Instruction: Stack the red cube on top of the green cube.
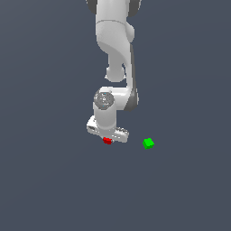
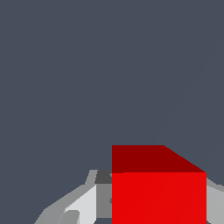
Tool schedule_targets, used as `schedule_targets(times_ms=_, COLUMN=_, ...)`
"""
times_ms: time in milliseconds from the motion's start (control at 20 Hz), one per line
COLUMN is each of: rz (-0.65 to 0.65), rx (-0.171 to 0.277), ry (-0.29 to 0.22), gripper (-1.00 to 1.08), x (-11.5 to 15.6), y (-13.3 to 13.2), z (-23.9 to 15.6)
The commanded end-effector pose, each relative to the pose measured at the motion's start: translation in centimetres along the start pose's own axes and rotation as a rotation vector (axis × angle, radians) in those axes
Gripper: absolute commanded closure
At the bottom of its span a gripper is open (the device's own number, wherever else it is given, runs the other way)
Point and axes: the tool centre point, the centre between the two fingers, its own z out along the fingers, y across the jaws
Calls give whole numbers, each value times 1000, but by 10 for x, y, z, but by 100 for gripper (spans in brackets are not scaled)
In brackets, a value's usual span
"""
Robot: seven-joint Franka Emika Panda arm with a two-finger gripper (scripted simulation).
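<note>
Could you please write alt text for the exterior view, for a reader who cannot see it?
A white robot arm reaches down over a plain dark grey floor, its tool right at a tiny red cube. A green cube of equal size sits apart on the floor, toward the exterior view's right.

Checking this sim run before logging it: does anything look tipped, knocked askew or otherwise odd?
Nothing stands out. The red cube sits between the fingers of the gripper, and the green cube rests apart, toward the exterior view's right.
</note>
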Motion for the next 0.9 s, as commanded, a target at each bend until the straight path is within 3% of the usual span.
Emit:
schedule_targets(times_ms=0, rz=0, rx=1, ry=2, gripper=108, x=0, y=0, z=-16)
schedule_targets(times_ms=450, rz=0, rx=1, ry=2, gripper=108, x=0, y=0, z=-69)
schedule_targets(times_ms=850, rz=0, rx=1, ry=3, gripper=108, x=1, y=-2, z=-76)
